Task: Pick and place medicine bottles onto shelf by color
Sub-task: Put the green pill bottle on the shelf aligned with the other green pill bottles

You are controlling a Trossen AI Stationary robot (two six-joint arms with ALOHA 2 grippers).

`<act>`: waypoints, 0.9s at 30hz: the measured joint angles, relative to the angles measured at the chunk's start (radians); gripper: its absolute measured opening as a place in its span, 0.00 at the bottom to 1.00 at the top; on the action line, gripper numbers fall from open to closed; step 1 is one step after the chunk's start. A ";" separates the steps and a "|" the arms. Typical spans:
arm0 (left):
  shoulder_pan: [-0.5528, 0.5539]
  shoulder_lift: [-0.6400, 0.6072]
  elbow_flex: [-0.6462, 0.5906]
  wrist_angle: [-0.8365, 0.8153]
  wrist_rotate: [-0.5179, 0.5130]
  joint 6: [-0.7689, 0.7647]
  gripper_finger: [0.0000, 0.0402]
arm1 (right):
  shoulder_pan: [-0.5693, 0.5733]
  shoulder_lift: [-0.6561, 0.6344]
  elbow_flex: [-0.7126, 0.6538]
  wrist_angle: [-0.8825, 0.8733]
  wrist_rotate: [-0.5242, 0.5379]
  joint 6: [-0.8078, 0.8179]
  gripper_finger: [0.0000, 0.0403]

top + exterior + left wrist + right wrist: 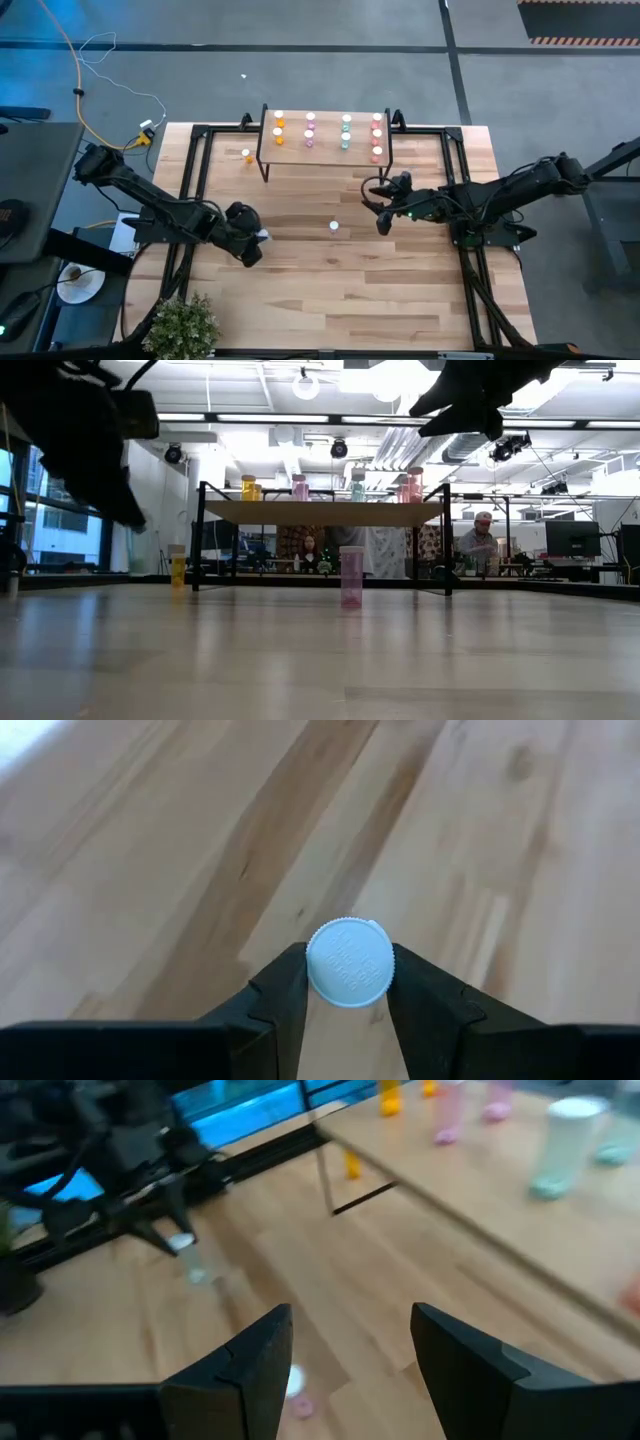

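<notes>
The shelf [325, 150] stands at the table's far side with several medicine bottles on top in rows of orange [279, 127], pink [309, 131], teal [346, 132] and red [377, 138]. An orange bottle [247, 155] stands on the table left of the shelf. A pink bottle [334, 227] stands upright mid-table. My left gripper [252, 243], toward the table's left, is shut on a white-capped bottle [350, 963] whose body is hidden behind the cap. My right gripper [380, 208] hangs open above the table, right of the pink bottle [297, 1380]. My left gripper pinches the bottle at its white cap [350, 963] between its two fingers [285, 990], one on either side of the cap's rim. The cap's flat top faces back along the fingers. The fingers slant down toward the table, and the bottle is lifted clear of it.
The shelf's thin black legs [197, 550] stand on the tabletop. A potted plant [185, 325] sits at the table's near left corner. Bare wood lies between the pink bottle and the near edge. People show in the room beyond the table.
</notes>
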 joint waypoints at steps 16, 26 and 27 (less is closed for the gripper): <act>0.027 0.000 0.120 0.070 0.027 0.300 0.29 | 0.034 0.203 0.000 0.328 -0.147 -0.116 0.49; 0.094 0.000 0.156 0.070 0.079 0.472 0.29 | 0.105 0.299 0.000 0.467 -0.130 -0.161 0.49; 0.100 0.000 0.156 0.067 0.079 0.484 0.29 | 0.115 0.308 0.000 0.485 -0.120 -0.163 0.49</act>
